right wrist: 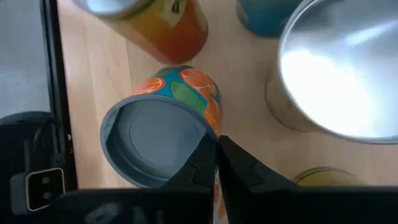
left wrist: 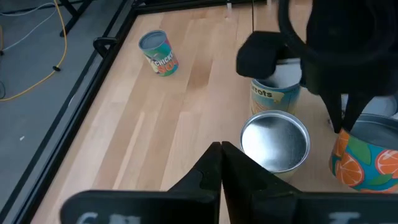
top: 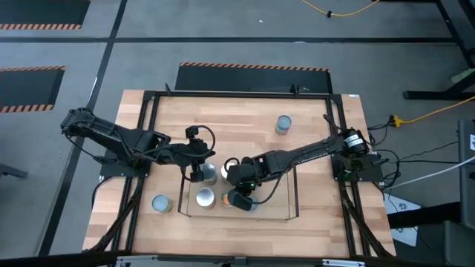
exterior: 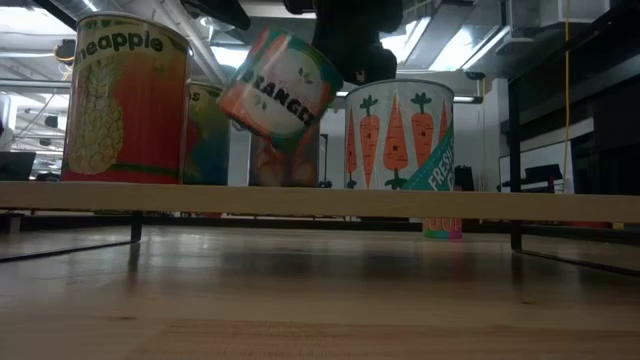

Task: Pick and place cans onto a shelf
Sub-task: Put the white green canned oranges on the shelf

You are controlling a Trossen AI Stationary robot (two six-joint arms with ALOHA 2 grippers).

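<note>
Above shelf (exterior: 320,203), tilted orange can (exterior: 280,82) apparently in right pincer (right wrist: 216,163)

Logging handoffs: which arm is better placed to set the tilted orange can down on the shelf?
Right. The right claw grips the orange can, tilted just above the shelf. The left claw is shut, empty, beside a silver-topped can.
</note>
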